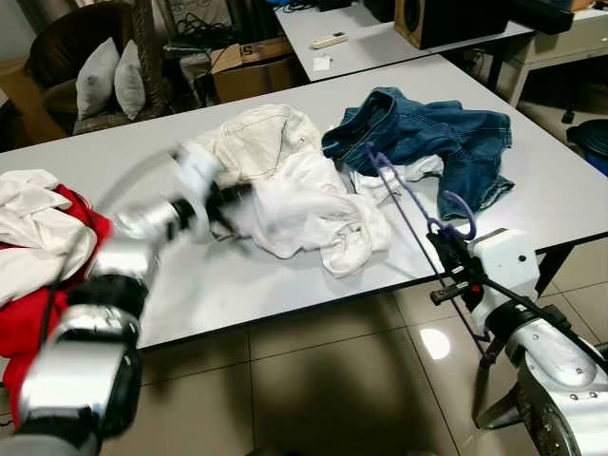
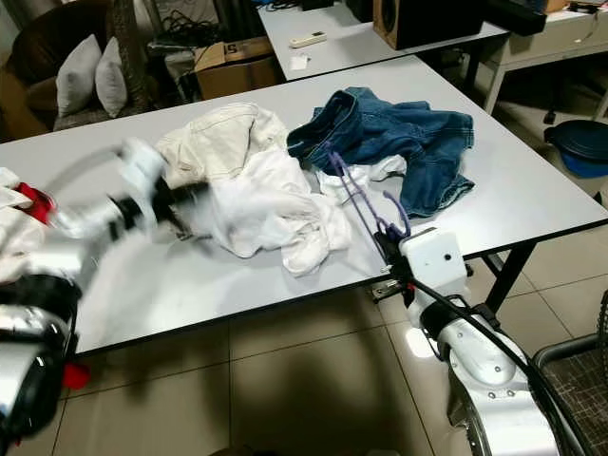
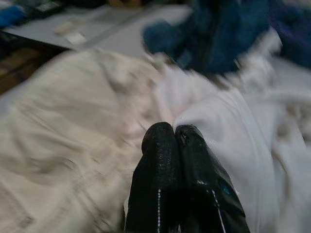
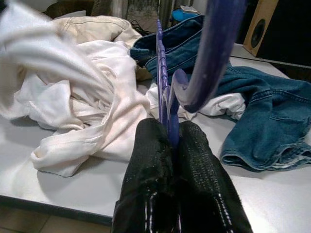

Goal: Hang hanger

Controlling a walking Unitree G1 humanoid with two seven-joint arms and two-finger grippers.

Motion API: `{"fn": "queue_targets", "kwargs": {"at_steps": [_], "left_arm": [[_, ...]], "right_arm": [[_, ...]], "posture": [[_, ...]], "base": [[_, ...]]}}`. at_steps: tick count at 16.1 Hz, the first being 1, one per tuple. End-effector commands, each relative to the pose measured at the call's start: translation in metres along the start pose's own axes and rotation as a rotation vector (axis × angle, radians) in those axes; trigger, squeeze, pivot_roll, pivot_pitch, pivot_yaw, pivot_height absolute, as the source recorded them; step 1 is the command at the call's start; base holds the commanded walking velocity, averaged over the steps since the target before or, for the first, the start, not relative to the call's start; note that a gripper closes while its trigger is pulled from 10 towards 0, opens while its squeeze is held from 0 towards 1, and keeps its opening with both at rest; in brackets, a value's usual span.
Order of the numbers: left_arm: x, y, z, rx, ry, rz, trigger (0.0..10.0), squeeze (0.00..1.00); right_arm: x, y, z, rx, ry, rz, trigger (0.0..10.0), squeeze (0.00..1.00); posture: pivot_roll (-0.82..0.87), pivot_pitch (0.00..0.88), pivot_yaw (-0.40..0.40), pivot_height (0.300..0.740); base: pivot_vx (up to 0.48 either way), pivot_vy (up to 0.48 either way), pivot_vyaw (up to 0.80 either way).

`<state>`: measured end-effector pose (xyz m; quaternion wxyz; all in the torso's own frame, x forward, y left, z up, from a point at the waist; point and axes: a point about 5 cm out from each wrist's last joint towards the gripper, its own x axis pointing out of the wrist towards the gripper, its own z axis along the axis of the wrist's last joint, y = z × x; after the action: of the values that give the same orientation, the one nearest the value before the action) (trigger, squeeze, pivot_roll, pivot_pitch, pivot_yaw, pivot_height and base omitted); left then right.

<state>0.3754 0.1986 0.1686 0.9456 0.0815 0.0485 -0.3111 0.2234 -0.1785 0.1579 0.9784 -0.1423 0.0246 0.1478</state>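
centrally, a pale grey table stands on a glossy tiled floor; behind it sit a second table with a remote, a cardboard box, a wooden speaker and a dark armchair with two pillows. on the near table lie a cream garment, a white garment overlapping it, blue jeans toward the far right, and a red-and-white heap at the left edge. the purple hanger is a thin plastic frame with a curled hook, held tilted above the table's near right edge, its far end reaching to the jeans. the right gripper is clamped on the hanger just below the hook. the left gripper, blurred, has its fingers pressed together against the white garment.
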Motion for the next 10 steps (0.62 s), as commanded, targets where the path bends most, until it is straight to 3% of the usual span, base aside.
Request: {"fn": "queue_targets", "kwargs": {"at_steps": [1, 2, 3, 4, 5, 6, 7, 10], "left_arm": [[-0.008, 0.013, 0.004, -0.054, -0.013, 0.059, 0.0, 0.00], [-0.013, 0.022, -0.002, -0.117, 0.040, 0.111, 0.0, 0.00], [-0.015, 0.023, -0.006, -0.122, 0.070, 0.120, 0.0, 0.00], [-0.019, 0.026, -0.019, -0.106, 0.176, 0.169, 1.7, 0.00], [-0.022, 0.028, -0.029, -0.068, 0.256, 0.230, 10.0, 0.00], [-0.022, 0.028, -0.032, -0.082, 0.266, 0.256, 10.0, 0.00], [-0.021, 0.031, -0.028, -0.078, 0.236, 0.304, 10.0, 1.00], [-0.018, 0.037, -0.006, -0.070, 0.120, 0.316, 10.0, 1.00]], "right_arm": [[0.001, 0.004, -0.001, 0.012, 0.000, 0.025, 10.0, 0.00], [0.000, 0.005, -0.002, 0.013, 0.007, 0.036, 10.0, 0.00], [0.000, 0.006, -0.003, 0.012, 0.008, 0.039, 10.0, 0.00], [0.000, 0.007, -0.003, 0.013, 0.011, 0.043, 10.0, 0.00], [0.001, 0.008, -0.004, 0.012, 0.012, 0.046, 10.0, 0.00], [0.001, 0.008, -0.004, 0.011, 0.012, 0.047, 10.0, 0.00], [0.002, 0.009, -0.003, 0.011, 0.009, 0.048, 10.0, 0.00], [0.002, 0.008, -0.003, 0.009, 0.005, 0.049, 10.0, 0.00]], "posture": [[-0.05, 0.000, 0.183, 0.740], [-0.05, 0.000, 0.185, 0.740], [-0.04, 0.000, 0.186, 0.740], [-0.04, 0.000, 0.186, 0.740], [-0.04, 0.000, 0.186, 0.740], [-0.04, 0.000, 0.186, 0.740], [-0.04, 0.000, 0.188, 0.740], [-0.04, 0.000, 0.190, 0.740]], "base": [[0.000, 0.000, 0.00], [0.000, 0.000, 0.00], [0.000, 0.000, 0.00], [0.000, 0.000, 0.00], [0.000, 0.000, 0.00], [0.000, 0.000, 0.00], [0.000, 0.000, 0.00], [0.000, 0.000, 0.00]]}}
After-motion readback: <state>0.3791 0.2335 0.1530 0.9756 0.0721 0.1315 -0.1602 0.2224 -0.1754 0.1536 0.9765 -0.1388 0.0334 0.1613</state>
